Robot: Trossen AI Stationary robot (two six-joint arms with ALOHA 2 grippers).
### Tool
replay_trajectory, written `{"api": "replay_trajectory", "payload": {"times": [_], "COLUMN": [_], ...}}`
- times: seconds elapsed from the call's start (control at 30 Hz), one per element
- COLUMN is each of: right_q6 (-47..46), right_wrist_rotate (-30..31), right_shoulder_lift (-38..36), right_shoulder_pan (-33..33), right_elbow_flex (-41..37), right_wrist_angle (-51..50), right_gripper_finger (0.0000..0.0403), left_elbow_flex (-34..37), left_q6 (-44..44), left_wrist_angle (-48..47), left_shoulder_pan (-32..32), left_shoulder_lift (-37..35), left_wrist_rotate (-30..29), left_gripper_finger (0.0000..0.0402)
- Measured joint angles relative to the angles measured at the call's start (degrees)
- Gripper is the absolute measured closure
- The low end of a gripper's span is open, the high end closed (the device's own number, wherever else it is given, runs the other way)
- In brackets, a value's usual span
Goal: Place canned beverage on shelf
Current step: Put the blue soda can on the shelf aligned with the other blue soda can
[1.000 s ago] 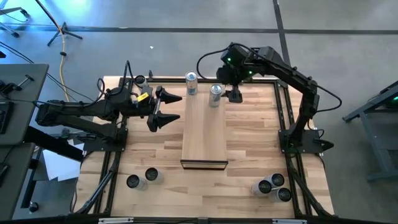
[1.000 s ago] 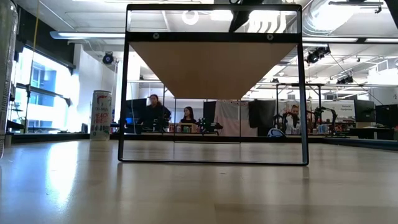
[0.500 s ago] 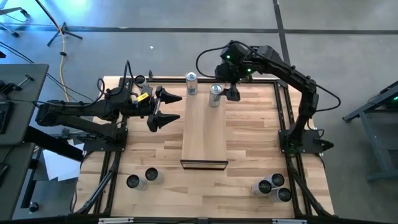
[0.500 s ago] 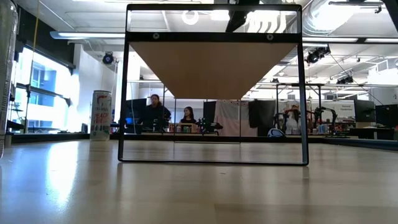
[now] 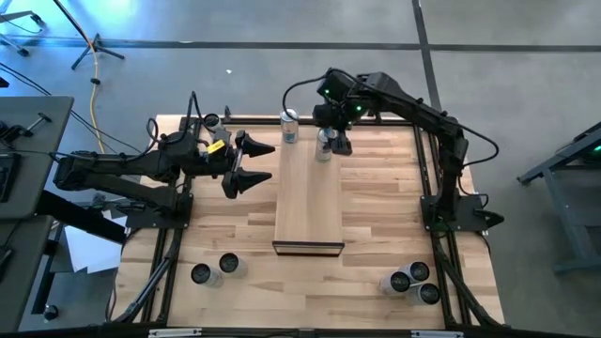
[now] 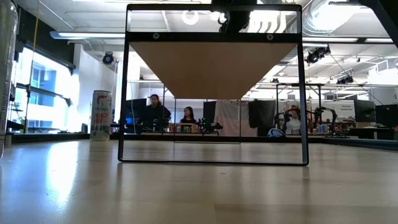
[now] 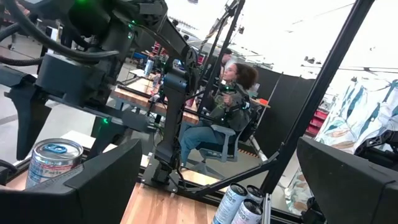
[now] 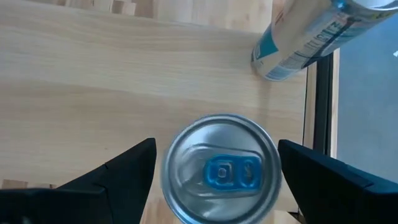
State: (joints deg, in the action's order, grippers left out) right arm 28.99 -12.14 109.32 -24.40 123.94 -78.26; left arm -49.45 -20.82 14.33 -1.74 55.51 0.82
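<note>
High view alone shows the whole layout: the long light-wood shelf [image 5: 308, 199] runs down the middle of the frame on the butcher-block table [image 5: 376, 225], with two cans at its upper end, one [image 5: 289, 125] at the upper left corner and a second can [image 5: 325, 143] just right of it under the right end effector [image 5: 335, 143]. Right wrist view gives what the overhead cannot: that second can [image 8: 221, 168] seen straight down on its silver lid and blue tab, standing upright on the shelf board [image 8: 93, 74], centred between the two dark fingers [image 8: 118, 180], which stand apart on either side with a visible gap, so the jaws are wide and not gripping it; the other can [image 8: 311, 34] shows in the upper right of that frame. Left end effector [image 5: 246, 161] waits at mid-left of the overhead frame, beside the shelf, jaws spread wide and empty. Low view shows the shelf from underneath, on a dark frame [image 6: 212, 84], a tall can [image 6: 101, 115] at left, and people seated in the room behind. Counted overhead: two cans on the shelf, two cans [image 5: 214, 268] at lower left of the table, three cans [image 5: 411, 280] at lower right, one [image 5: 212, 121] near the upper left corner.
</note>
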Motion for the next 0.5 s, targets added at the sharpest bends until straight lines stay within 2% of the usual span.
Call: {"api": "replay_trajectory", "payload": {"times": [0.27, 0.5], "right_q6": [-0.4, -0.4], "right_wrist_rotate": [0.1, 4.5], "right_shoulder_lift": [0.0, 0.0], "right_shoulder_pan": [0.0, 0.0], "right_elbow_flex": [0.0, 0.0], "right_wrist_angle": [-2.4, -3.1], "right_gripper_finger": [0.0082, 0.0082], "left_elbow_flex": [0.0, 0.0], "left_q6": [-0.1, -0.1], "left_wrist_angle": [0.0, 0.0], "left_shoulder_pan": [0.0, 0.0], "left_shoulder_lift": [0.0, 0.0], "left_wrist_rotate": [0.0, 0.0], "left_gripper_finger": [0.0002, 0.0002]}}
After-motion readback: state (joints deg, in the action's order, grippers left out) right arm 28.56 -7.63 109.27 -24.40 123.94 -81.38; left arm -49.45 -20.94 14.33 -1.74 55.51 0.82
